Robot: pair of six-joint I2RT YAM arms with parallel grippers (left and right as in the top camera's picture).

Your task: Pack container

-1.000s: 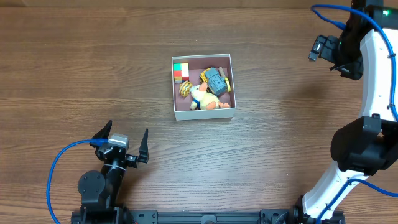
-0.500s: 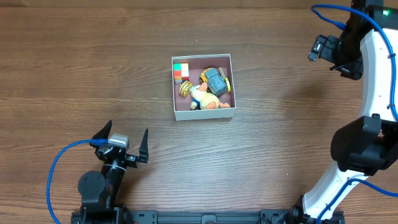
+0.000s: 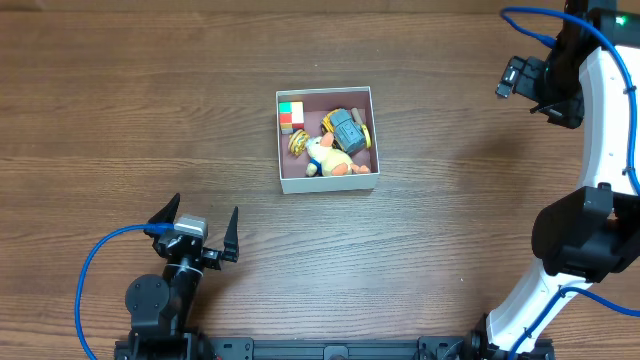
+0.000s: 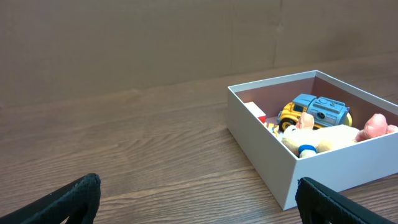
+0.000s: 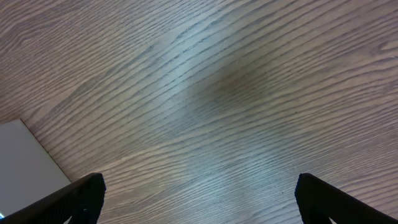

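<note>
The container (image 3: 327,184) is a square white-walled box with a mauve inside, at the table's middle. It holds a coloured block cube (image 3: 291,116), a blue-grey toy vehicle (image 3: 347,130) and a pale plush duck (image 3: 328,155). My left gripper (image 3: 203,217) is open and empty near the front edge, well left of and in front of the box. In the left wrist view (image 4: 199,202) the container (image 4: 255,143) is ahead to the right. My right gripper (image 5: 199,199) is open and empty over bare wood; a container corner (image 5: 25,162) shows at the left.
The right arm (image 3: 600,150) curves from the front right to the far right, with its wrist (image 3: 515,78) high above the table. A blue cable (image 3: 95,265) loops beside the left arm's base. Brown wooden tabletop (image 3: 150,110) surrounds the box.
</note>
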